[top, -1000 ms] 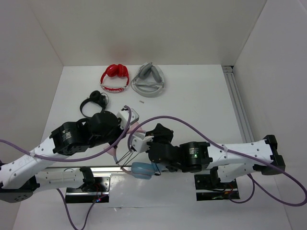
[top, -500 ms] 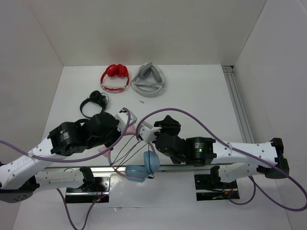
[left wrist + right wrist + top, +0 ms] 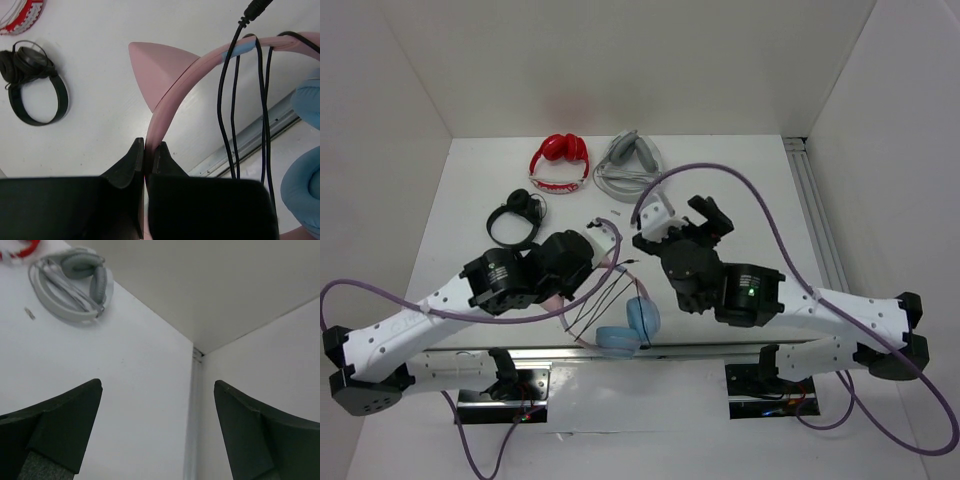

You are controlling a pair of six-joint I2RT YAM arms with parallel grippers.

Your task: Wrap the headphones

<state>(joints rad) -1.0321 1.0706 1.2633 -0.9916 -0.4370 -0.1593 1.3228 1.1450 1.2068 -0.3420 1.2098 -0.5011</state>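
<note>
The headphones (image 3: pixel 642 318) hang in the air above the table's front part, two light blue ear cups side by side. My left gripper (image 3: pixel 148 151) is shut on their pink headband (image 3: pixel 200 57), just below a cat ear (image 3: pixel 157 65). The thin black cable (image 3: pixel 235 100) hangs in several loops over the headband, and its plug (image 3: pixel 257 7) sticks out free. From above, the left wrist hides those jaws. My right gripper (image 3: pixel 710 212) hovers wide open behind and to the right of the headphones. It is empty and faces the back right corner (image 3: pixel 157 405).
Red-and-white headphones (image 3: pixel 560 165) and grey headphones (image 3: pixel 630 168) lie at the back of the table. Small black headphones (image 3: pixel 515 215) sit at the left. A metal rail (image 3: pixel 815 215) runs along the right wall. A purple cable arcs over each arm.
My right gripper has opened and let go of the black cable, then risen back and to the right. The left gripper kept its hold as the headphones shifted slightly right.
</note>
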